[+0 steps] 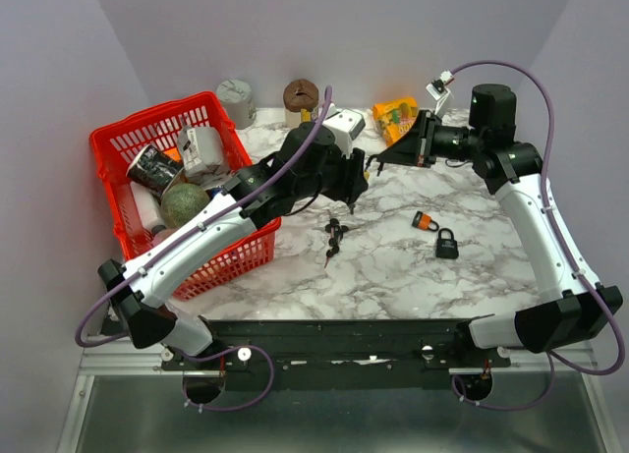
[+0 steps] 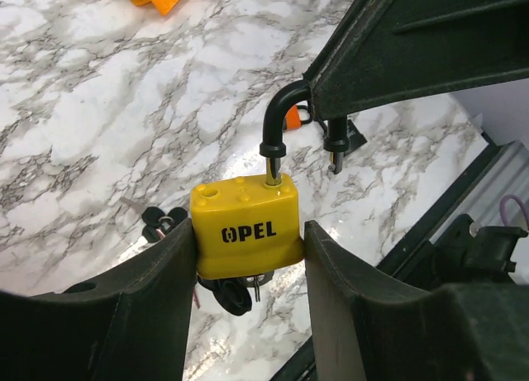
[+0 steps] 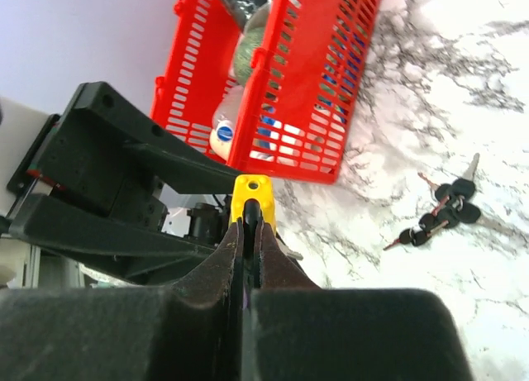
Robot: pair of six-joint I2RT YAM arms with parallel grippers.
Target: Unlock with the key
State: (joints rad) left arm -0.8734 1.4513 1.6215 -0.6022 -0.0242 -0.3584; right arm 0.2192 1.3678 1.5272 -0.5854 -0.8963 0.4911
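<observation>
Left tool (image 2: 248, 261) pinching blocky glossy yellow padlock (image 2: 245, 220); right tool (image 3: 250, 226) clamped on curved black shackle (image 2: 276, 116).

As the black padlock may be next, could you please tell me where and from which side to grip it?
Grip the black padlock by its body, coming straight down, fingers on its two side edges. It lies flat on the marble table with the shackle pointing away, so the edges are the reachable faces. Mind the orange padlock nearby.

Bright even light, blurred near edges
</observation>
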